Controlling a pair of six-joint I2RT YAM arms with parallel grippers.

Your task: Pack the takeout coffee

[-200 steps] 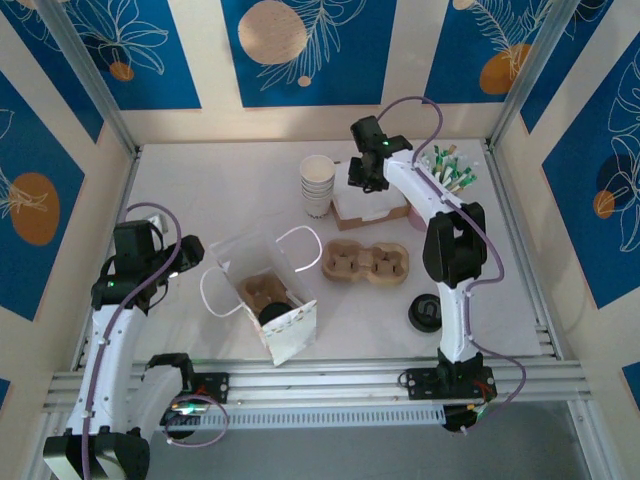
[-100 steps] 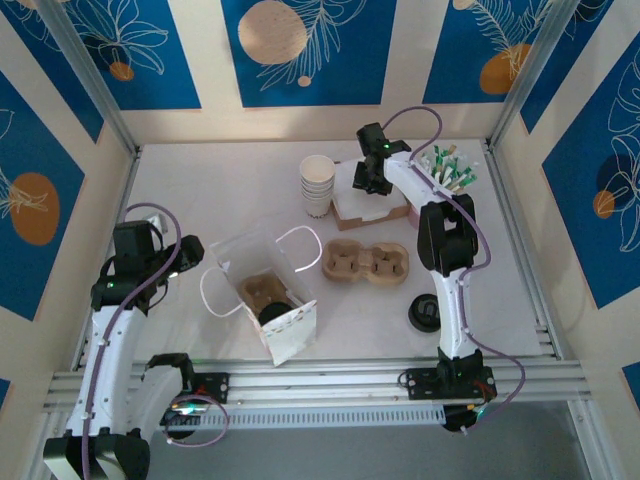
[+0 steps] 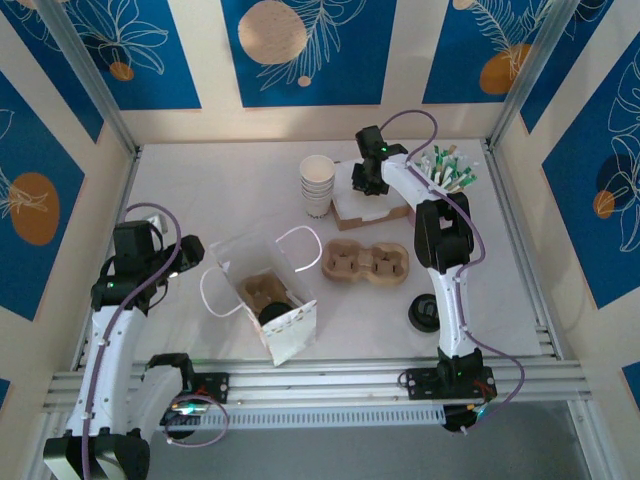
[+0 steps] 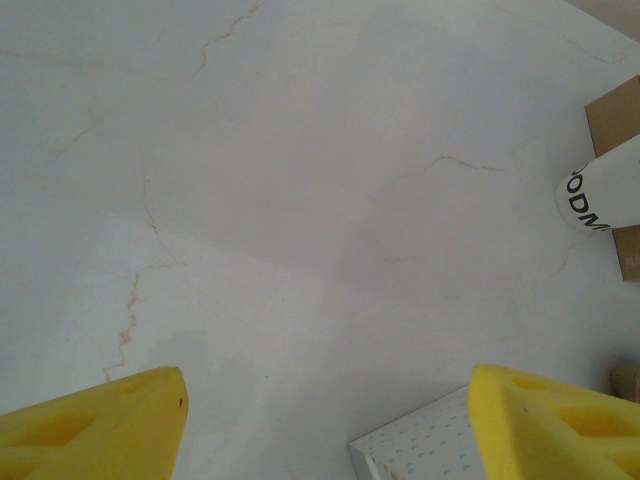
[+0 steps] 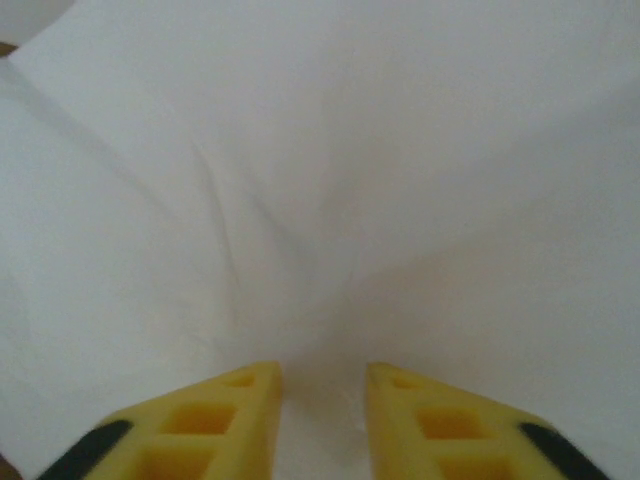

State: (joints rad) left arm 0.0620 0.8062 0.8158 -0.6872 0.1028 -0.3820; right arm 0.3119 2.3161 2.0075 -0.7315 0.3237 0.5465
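Top view: the right gripper (image 3: 368, 182) sits on the white paper napkin (image 3: 375, 204) stack at upper centre. The white paper takeout bag (image 3: 285, 335) sits open at lower left on the worktop (image 3: 230, 190), with the left gripper (image 3: 188, 257) beside it.

Left wrist view: jaws wide, empty.

Right wrist view: jaws narrow, closing over a puckered napkin fold. A slow, straight lift should then separate one sheet.
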